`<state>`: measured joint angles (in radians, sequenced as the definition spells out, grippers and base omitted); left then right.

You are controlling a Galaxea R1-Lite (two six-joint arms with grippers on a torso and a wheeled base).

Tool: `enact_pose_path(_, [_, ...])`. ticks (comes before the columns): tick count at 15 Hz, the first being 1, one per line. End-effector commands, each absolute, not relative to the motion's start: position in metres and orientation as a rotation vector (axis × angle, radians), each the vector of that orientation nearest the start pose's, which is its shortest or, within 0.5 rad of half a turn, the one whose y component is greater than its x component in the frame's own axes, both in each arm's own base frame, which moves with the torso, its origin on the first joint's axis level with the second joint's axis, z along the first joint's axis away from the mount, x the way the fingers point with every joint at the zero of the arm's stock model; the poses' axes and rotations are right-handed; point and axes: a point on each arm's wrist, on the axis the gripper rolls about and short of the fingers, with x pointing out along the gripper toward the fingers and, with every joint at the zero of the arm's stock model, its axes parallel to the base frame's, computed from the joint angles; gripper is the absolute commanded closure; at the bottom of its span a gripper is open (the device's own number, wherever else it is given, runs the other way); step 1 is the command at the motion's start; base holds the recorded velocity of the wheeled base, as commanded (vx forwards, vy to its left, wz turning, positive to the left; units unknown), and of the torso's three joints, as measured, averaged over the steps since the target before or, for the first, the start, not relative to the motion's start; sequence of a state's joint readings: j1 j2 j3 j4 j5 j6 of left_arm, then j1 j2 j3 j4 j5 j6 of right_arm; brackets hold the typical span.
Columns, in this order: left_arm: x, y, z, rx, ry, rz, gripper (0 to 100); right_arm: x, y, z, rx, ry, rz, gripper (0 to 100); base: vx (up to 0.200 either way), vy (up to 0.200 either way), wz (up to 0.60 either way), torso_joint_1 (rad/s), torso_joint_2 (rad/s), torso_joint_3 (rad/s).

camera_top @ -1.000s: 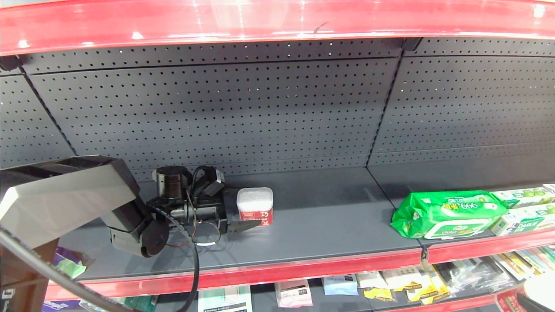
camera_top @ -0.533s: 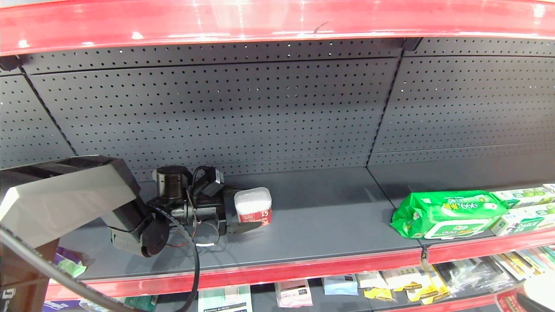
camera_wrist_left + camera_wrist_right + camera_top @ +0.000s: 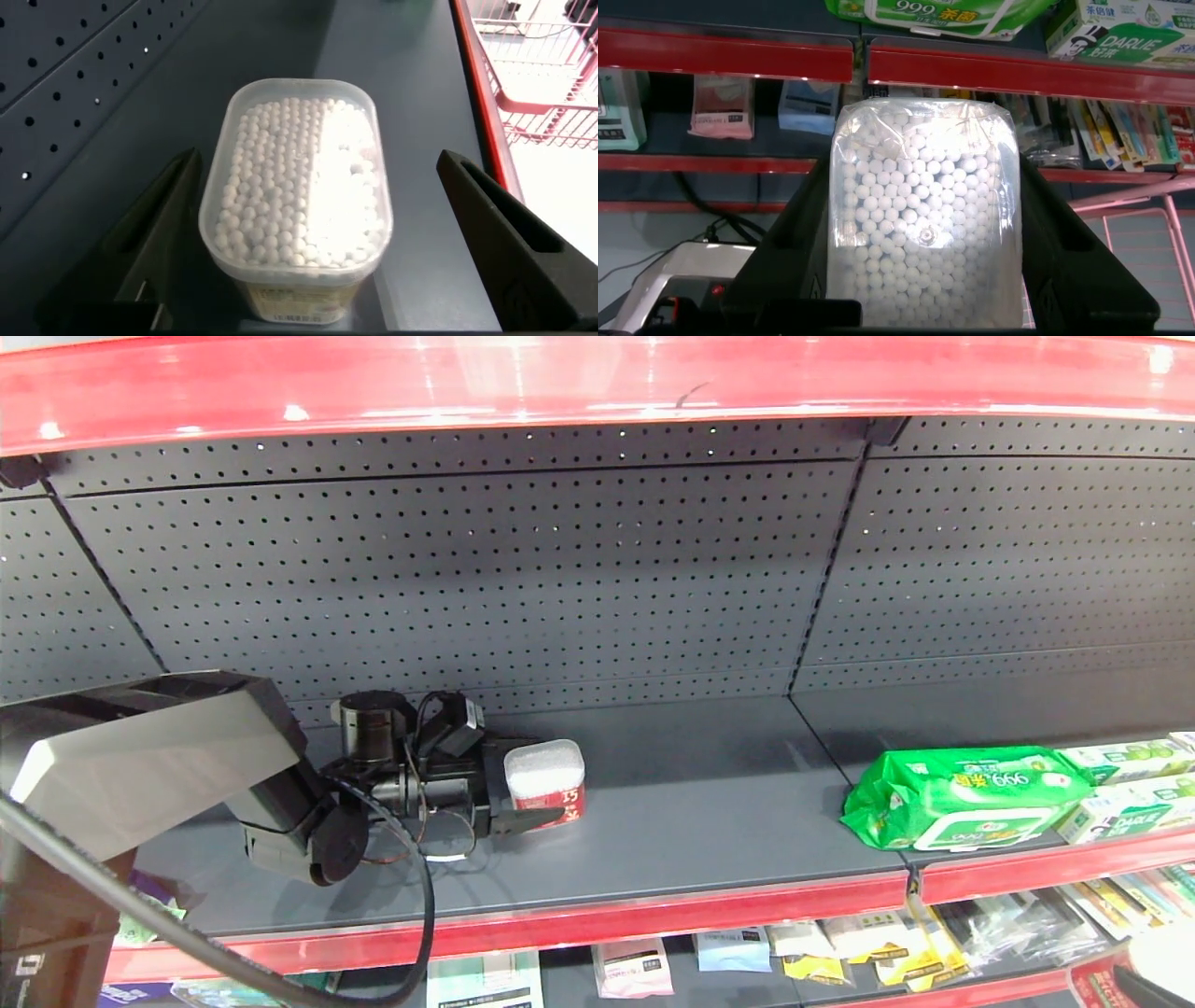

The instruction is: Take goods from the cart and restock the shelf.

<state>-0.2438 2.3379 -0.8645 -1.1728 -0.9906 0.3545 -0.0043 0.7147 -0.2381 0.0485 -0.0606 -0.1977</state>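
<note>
A small clear box of cotton swabs with a red label stands upright on the grey shelf, left of centre. My left gripper lies low on the shelf, open, with one finger on each side of the box. In the left wrist view the box sits between the spread fingers with gaps on both sides. My right gripper is shut on a second box of cotton swabs, held in front of the lower shelves.
A green pack of wet wipes and white-green boxes lie at the shelf's right end. Hanging packets fill the shelf below. A pink cart stands beyond the shelf's red front edge. Bare shelf lies between the box and the wipes.
The swab box on the shelf has shifted slightly left, and the left arm has hardly moved. The jaws stay apart around the box.
</note>
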Motion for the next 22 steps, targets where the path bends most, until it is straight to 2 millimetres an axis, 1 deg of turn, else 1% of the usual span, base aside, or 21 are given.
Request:
enact_pose_path(1, [0.3746,-0.1126,0.0191,0.188,0.081,-1.259,0,0.0524,-0.0016,0.1329,-0.208,0.528,-0.011,100,0.0,0.0,0.0,0.0,0.0,0.0])
enact_pose_path(17, [0.3744,-0.1124,0.0168,0.166,0.122,-1.245,0,0.0552,-0.0016,0.1334,-0.203,0.54,-0.011,100,0.0,0.0,0.0,0.0,0.0,0.0])
enact_pose_path(22, [0.3772,-0.113,0.0115,0.162,0.133,-1.243,0,0.056,-0.0016,0.133,-0.203,0.546,-0.01,100,0.0,0.0,0.0,0.0,0.0,0.0])
